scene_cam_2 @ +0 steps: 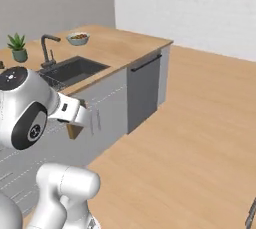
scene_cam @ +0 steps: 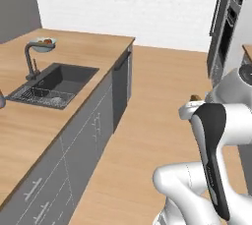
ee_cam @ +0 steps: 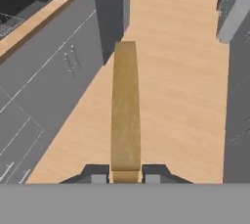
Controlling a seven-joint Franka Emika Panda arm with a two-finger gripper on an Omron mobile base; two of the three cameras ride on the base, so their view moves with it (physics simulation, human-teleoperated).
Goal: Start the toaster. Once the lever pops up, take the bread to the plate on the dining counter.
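the gripper pinched the bread edge-on, slice running toward 12 o'clock, likely so it rode steady toward the dining counter.

Tan-brown bread; light wood counter; dark sink

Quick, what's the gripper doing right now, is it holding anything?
Gripper: shut on the bread, held edge-on between its fingertips.
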